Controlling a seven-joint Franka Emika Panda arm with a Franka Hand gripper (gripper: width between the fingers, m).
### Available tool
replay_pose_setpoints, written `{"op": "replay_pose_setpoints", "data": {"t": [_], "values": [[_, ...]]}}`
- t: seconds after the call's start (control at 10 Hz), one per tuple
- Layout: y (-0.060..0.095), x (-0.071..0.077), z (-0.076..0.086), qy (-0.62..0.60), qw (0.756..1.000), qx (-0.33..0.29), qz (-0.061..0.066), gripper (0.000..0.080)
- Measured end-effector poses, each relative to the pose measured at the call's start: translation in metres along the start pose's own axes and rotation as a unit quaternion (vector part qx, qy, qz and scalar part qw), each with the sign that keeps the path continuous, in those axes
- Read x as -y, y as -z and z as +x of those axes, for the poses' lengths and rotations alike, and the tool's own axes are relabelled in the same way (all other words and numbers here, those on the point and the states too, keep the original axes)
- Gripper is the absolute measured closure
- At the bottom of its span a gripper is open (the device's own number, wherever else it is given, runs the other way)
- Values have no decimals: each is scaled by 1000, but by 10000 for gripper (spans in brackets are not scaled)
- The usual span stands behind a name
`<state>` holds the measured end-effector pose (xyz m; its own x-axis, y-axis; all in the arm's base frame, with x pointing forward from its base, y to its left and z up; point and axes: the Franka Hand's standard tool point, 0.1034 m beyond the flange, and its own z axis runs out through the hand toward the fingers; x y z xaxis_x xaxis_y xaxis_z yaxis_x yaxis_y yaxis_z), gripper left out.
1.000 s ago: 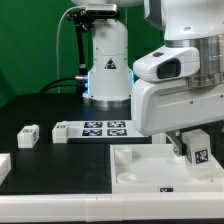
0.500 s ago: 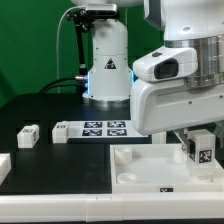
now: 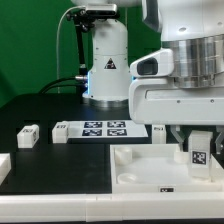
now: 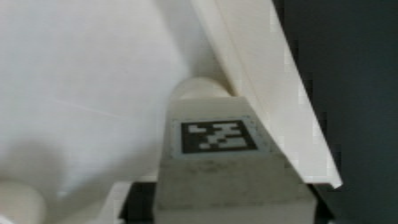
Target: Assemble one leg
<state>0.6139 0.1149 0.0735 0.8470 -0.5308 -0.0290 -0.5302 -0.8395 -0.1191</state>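
The fingers [image 3: 183, 142] were clamped on the leg [image 3: 199, 153], its square marker facing outward. Directly beneath them sat the white tray [image 3: 135, 170], its wall close beside the leg. A second leg [image 3: 27, 135] lay on the desk [image 3: 60, 165] well away from the fingers, beyond the marker board [image 3: 95, 128].

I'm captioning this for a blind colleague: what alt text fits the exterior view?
The robot's hand grips a small white marker-tagged leg above a large white tray-like part at the exterior view's right. Toward that view's left, on the black table, lie the marker board and another loose leg.
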Motion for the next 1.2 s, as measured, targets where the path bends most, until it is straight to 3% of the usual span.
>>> {"op": "replay_pose_setpoints", "data": {"t": [0.3, 0.5, 0.7, 0.8, 0.9, 1.0, 1.1, 1.2], "values": [[0, -1, 1, -186, 983, -3, -3, 508], [0, -1, 0, -295, 955, -1, -1, 508], [0, -1, 1, -323, 946, 1, 1, 508], [0, -1, 0, -308, 951, 2, 1, 352], [0, -1, 0, -293, 956, 2, 1, 352], [-1, 1, -2, -285, 959, 1, 2, 226], [-3, 2, -3, -243, 970, -3, 6, 166], [-4, 2, -4, -162, 987, -4, 7, 154]]}}
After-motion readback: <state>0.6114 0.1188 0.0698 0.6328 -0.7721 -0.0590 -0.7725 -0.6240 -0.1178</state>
